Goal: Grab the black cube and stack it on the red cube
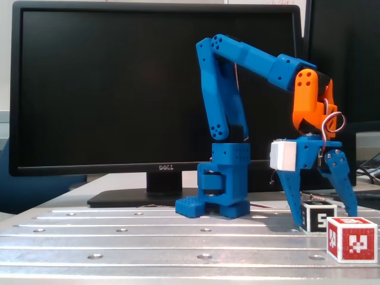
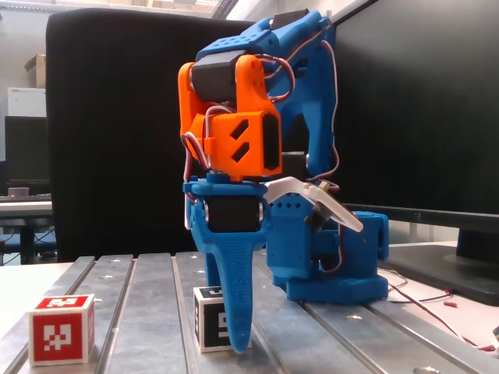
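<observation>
Step in hand: the grab; judging by the pose, the blue-and-orange 3D-printed arm is set for the pick, and the stacking is not yet begun.
Gripper: the blue two-finger gripper (image 1: 323,221) stands spread wide, tips down at the tabletop, one finger on each side of the cube and holding nothing so far; in the other fixed view one blue finger (image 2: 235,300) crosses in front of the cube's face.
Black cube: the small white-edged cube with black panels and a white "5" (image 1: 317,217) rests on the ribbed metal tabletop (image 1: 119,243), between the two fingers; whether either finger touches it, I cannot tell.
Red cube: the small white-edged cube with red panels and a white pixel pattern (image 1: 351,238) sits on the same tabletop, just beside the black one and nearer the camera in this view; in the other fixed view (image 2: 61,328) it stands well apart to the left.
Next move calls for: closing the fingers squarely on the black cube's sides, a straight lift clear of the red cube's top, then a short carry and a level set-down centred on it.
Risk: a skewed pinch would likely tilt the cube.
</observation>
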